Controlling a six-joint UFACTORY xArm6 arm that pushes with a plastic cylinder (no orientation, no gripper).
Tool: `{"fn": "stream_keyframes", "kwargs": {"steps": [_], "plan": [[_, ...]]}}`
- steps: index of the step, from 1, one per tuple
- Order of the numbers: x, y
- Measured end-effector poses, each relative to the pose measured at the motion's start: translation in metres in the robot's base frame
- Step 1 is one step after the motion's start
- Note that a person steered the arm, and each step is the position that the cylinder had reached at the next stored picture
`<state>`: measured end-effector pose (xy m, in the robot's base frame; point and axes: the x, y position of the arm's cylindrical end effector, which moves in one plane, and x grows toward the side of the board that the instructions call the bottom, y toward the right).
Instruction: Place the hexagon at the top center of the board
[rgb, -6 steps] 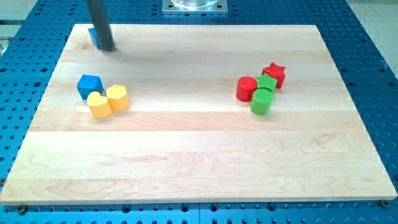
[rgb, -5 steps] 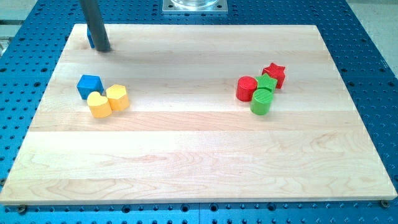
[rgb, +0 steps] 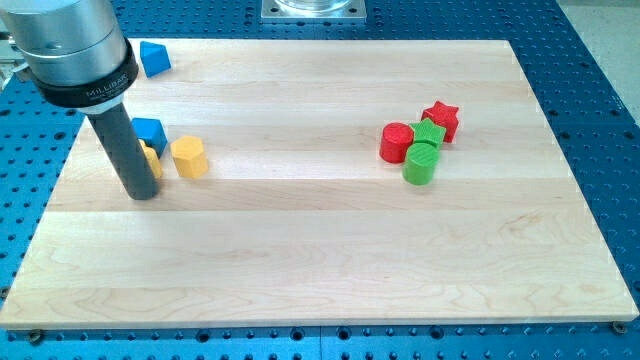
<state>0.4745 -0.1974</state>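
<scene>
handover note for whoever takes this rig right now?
No gripper; my tip rests on the board at the view's left, right beside the yellow heart, which the rod mostly hides.
Yellow hexagon sits just right of the rod, below the blue block.
Done: nothing; the hexagon is far from top centre.
Left: push it up and right to the top centre.

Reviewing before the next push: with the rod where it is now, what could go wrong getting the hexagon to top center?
1. My tip sits at the view's left of the yellow hexagon, with the yellow heart half hidden behind the rod; a push may drag the heart along.
2. The blue block touches that cluster and could get shoved.
3. Pushing rightward may overshoot toward the red and green cluster.
</scene>
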Motion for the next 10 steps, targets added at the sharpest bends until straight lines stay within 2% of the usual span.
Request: {"fn": "stream_keyframes", "kwargs": {"steps": [1, 2, 4, 5, 7, 8, 10], "plan": [[0.0, -0.001], [-0.003, 0.034], [-0.103, 0.092], [-0.116, 0.093], [-0.098, 0.074], [-0.127, 0.054], [-0.176, 0.174]]}}
